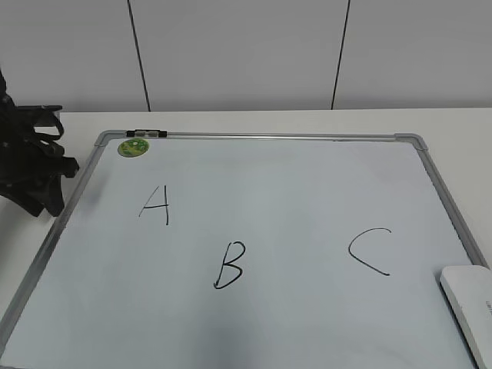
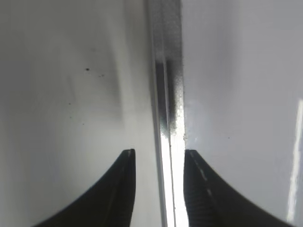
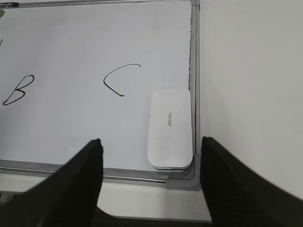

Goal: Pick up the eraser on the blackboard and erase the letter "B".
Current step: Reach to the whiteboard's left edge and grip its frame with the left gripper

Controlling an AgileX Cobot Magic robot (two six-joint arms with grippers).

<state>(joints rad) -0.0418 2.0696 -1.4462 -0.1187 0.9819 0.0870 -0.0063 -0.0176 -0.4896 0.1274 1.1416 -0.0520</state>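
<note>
The blackboard (image 1: 269, 184) is a pale whiteboard with a grey frame lying flat on the table. The black letter "B" (image 1: 229, 266) is drawn at its front middle, between an "A" (image 1: 157, 204) and a "C" (image 1: 369, 250); the "B" (image 3: 19, 90) also shows in the right wrist view. The white eraser (image 1: 470, 301) lies in the board's near right corner (image 3: 170, 128). My right gripper (image 3: 150, 144) is open and empty, above the board's near edge just short of the eraser. My left gripper (image 2: 156, 153) is open and empty over the board's left frame rail (image 2: 165, 94).
A round green sticker (image 1: 132, 146) sits at the board's far left corner. My left arm (image 1: 31, 165) is above the white table beside the board's left edge. A pale wall stands behind the table.
</note>
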